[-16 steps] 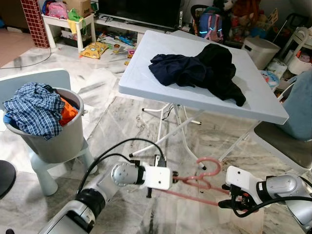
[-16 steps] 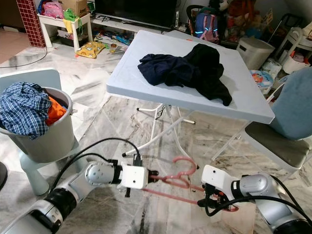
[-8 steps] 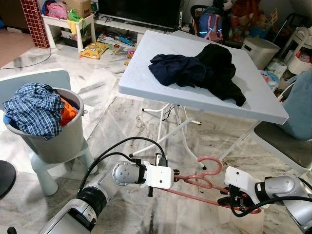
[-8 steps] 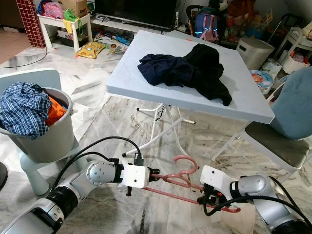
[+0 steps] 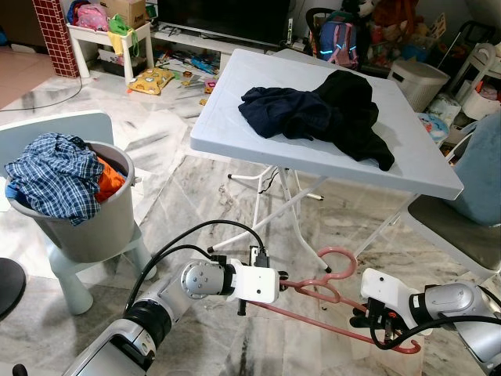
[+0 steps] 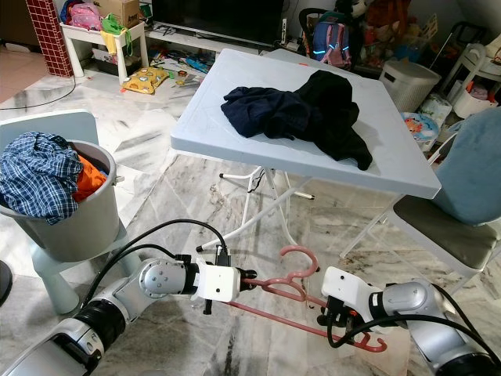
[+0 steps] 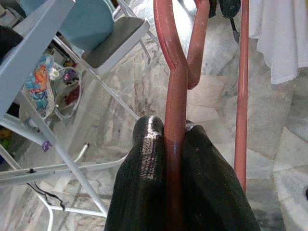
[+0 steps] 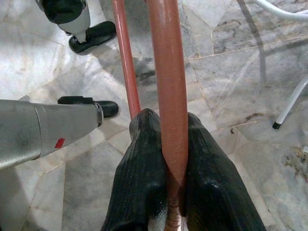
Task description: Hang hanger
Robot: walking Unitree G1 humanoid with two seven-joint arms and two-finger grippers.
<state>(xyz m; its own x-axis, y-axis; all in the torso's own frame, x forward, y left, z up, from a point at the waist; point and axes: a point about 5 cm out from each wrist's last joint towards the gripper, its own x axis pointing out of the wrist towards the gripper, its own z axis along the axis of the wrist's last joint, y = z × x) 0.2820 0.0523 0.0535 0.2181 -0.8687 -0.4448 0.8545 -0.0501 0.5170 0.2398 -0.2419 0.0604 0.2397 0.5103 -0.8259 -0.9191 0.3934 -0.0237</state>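
Since the frame one second back, the pink hanger (image 5: 329, 291) has tilted: its right end has dropped lower toward the marble floor (image 5: 203, 196) and its hook now stands higher and further right, while the scenery has not shifted. Both grippers have scarcely moved.

The left gripper is clenched on the hanger's upper arm just below the hook, the fingers (image 7: 144, 187) pressing the bar from both sides. The right gripper clamps the other end of the hanger, near its curled tip, its fingers (image 8: 144, 168) likewise tight on the bar. From the left gripper the hanger runs toward 4 o'clock down to the right gripper, the hook rising at about 1 o'clock.

The hanger is held low, above the floor, at 6 o'clock from the white folding table (image 5: 423, 168), which carries a heap of dark clothes (image 5: 321, 113). Whether the curled tip touches the floor cannot be judged. A grey bucket (image 5: 94, 227) of laundry stands at 9 o'clock of the grippers.
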